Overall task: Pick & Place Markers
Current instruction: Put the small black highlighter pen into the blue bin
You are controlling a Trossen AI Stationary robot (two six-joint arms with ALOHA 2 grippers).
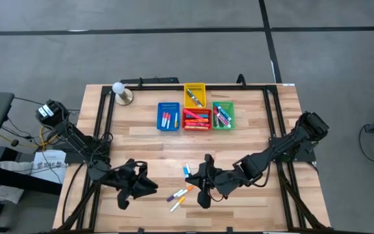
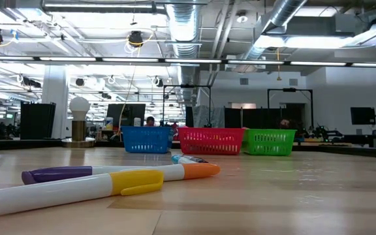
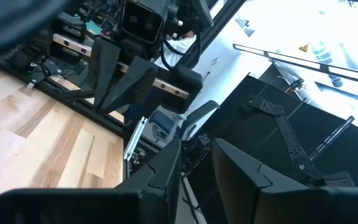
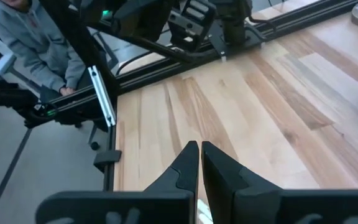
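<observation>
Right pincer [image 4: 199,149] closed, empty, above markers [image 1: 180,194].

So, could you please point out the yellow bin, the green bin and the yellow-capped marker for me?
yellow bin [image 1: 195,93]: high view, on its floor.
green bin [image 2: 269,142]: low view, on its front wall.
yellow-capped marker [image 2: 136,182]: low view, on its yellow cap.

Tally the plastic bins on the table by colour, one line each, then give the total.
Blue bin: 1
Yellow bin: 1
Red bin: 1
Green bin: 1
Total: 4 bins, each with markers in it as seen from above.
</observation>
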